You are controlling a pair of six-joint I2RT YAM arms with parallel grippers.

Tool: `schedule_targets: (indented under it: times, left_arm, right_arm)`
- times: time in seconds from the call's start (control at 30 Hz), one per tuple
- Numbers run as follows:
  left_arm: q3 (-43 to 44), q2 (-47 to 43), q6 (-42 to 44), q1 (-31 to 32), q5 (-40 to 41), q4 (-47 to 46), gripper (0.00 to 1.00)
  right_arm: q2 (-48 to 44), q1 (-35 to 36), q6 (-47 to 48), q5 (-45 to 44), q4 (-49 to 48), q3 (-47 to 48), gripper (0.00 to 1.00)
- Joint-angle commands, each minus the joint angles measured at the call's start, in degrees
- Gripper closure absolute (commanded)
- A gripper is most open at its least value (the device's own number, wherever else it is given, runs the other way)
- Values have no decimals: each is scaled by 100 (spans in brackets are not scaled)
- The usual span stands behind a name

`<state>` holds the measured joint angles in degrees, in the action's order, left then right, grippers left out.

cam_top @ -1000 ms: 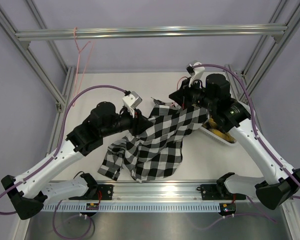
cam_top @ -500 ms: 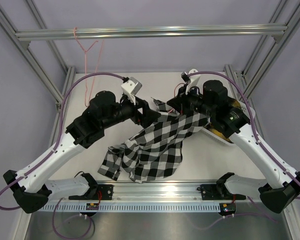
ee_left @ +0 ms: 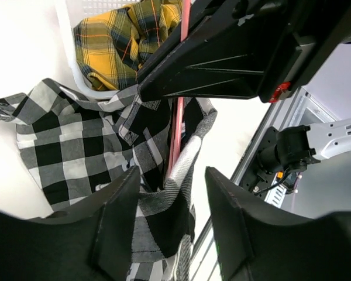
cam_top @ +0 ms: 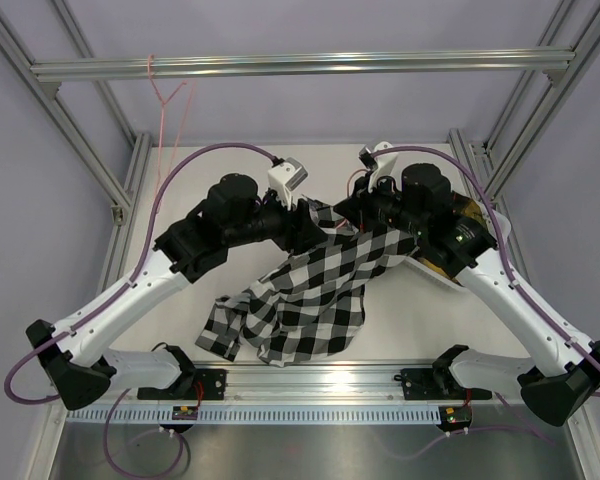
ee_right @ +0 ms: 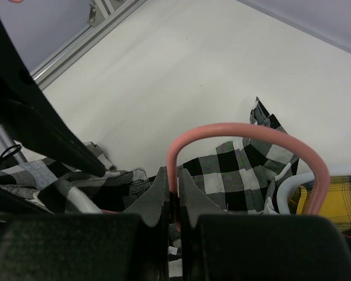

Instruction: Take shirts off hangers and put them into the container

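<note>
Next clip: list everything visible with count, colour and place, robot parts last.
black-and-white shirt: one, checked, draped on the table between the arms
yellow shirt: one, yellow-and-black plaid, inside the basket
basket: one, white, under the right arm
hanging hanger: one, pink, hooked on the rail, far left
held hanger: one, pink, running into the black-and-white shirt
rail: one, grey, across the top
table: one, pale
left gripper: black, open, over the black-and-white shirt
right gripper: black, shut on the held hanger
</note>
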<state>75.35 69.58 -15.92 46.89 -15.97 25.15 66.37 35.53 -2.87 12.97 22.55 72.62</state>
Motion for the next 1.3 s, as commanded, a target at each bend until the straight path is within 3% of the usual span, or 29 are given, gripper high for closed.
schedule_targets:
  times: [0.0,0.3,0.43,0.63,0.9,1.07,1.27]
  left_arm:
    - [-12,-234,-42,-5,-152,-1,53]
    - [6,-103,-25,-5,-267,157,100]
    - [58,-155,132,-22,-223,315,100]
    - [384,-533,615,-110,163,1393,100]
    - [-55,-1901,845,-304,1297,2653,100]
    - [-407,-2712,547,-304,1279,2864,100]
    - [-934,-3179,55,-304,1992,2716,100]
  right_arm:
    - [-159,59,103,-128,-250,-46,100]
    - [-230,59,112,-286,-233,-108,100]
    - [-256,59,129,-470,-180,-143,100]
    - [-238,33,33,-1569,127,23,100]
    - [-379,-248,-310,-1904,593,551,100]
    - [-344,-915,-810,-1395,708,938,100]
    - [-432,-925,-864,-349,224,1017,100]
